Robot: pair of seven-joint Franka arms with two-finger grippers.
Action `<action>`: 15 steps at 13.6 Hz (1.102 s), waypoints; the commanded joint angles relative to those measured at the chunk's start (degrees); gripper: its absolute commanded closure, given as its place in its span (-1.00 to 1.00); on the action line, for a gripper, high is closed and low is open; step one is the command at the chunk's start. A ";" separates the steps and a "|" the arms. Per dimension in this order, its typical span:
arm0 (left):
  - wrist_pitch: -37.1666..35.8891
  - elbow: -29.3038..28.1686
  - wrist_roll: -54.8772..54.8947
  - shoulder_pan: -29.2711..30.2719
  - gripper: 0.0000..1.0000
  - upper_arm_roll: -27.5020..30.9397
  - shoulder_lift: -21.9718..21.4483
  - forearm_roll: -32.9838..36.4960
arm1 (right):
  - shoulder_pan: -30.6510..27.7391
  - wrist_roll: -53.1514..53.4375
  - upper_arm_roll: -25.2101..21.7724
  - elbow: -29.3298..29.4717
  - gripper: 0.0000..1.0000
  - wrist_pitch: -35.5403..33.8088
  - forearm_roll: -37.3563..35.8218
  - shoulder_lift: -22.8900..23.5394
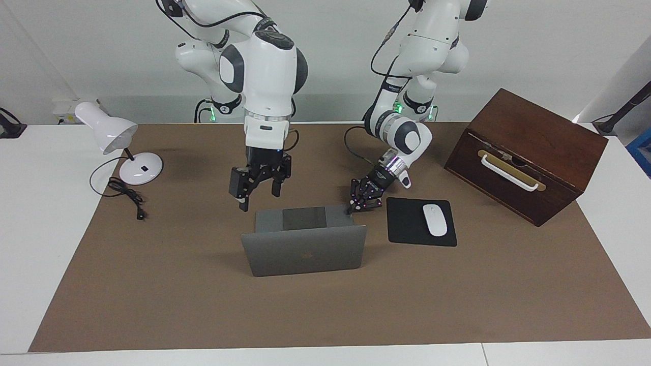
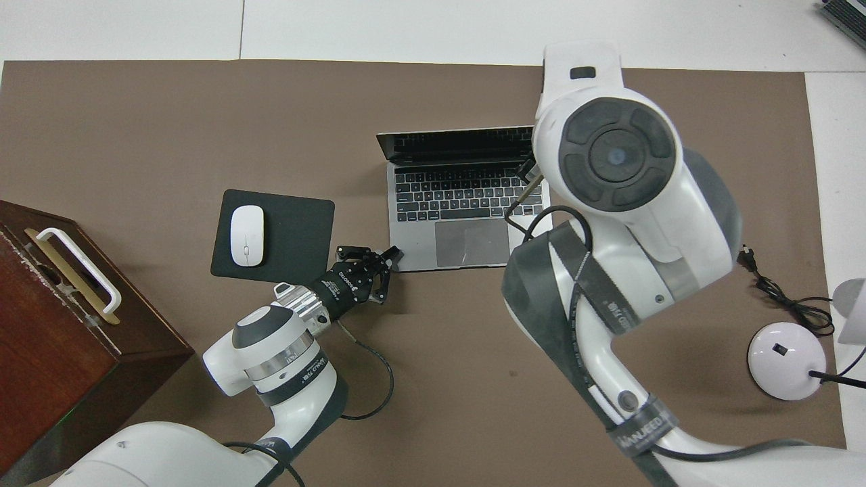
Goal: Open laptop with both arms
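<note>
The laptop [image 1: 304,249] stood open mid-table beside the mouse pad [image 1: 421,222], job essentially done, left gripper [image 1: 364,202] shut at its base corner, right gripper [image 1: 260,195] spread above.

We see a silver-grey laptop [image 1: 304,250] with black keys, a black mouse pad [image 1: 420,222] under a white mouse [image 1: 435,219], a dark brown wooden box [image 1: 526,154] with a white handle, a white lamp [image 1: 118,144] with black cord, all on a brown mat [image 1: 457,295] covering a white table [image 1: 30,213].
</note>
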 commanded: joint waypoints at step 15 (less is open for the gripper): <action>14.16 14.58 -8.48 9.59 1.00 -0.97 -6.19 24.75 | -9.33 14.09 0.20 -0.31 -1.00 -15.30 15.08 -7.60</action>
